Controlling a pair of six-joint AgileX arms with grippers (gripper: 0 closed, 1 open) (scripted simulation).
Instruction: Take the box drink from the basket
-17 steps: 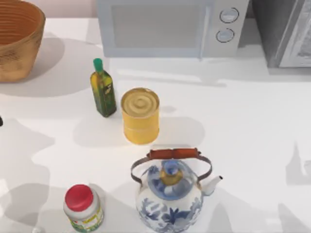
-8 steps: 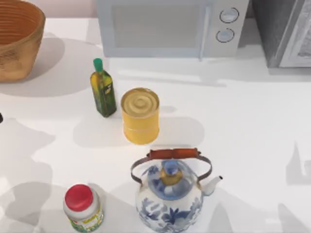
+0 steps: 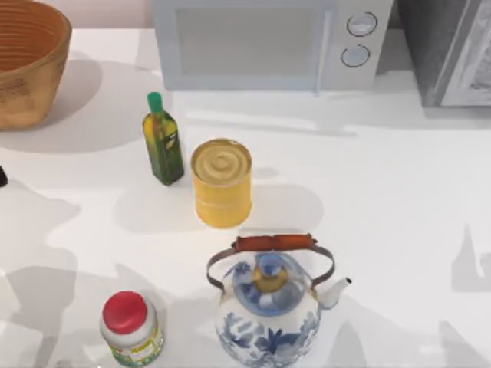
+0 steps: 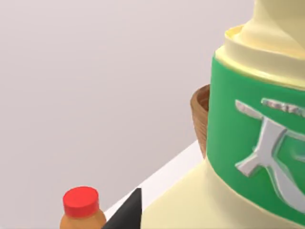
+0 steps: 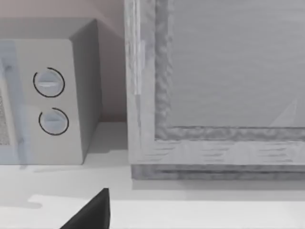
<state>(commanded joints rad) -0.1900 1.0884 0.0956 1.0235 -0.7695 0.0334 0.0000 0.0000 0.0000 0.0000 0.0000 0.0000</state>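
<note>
1. From above, you've got the basket at the table's far left corner, well apart from the olive oil bottle, the yellow can, the blue-and-white teapot and the red-capped jar.
2. Your left wrist view gives you what the top view doesn't: a cream bottle with a green label right up against the lens, with the basket's rim behind it.
3. Whether the left claw is clamped on that bottle, you cannot tell.
4. Your right wrist view faces the microwave and a grey cabinet; one dark fingertip shows, but its spread can't be judged.
</note>
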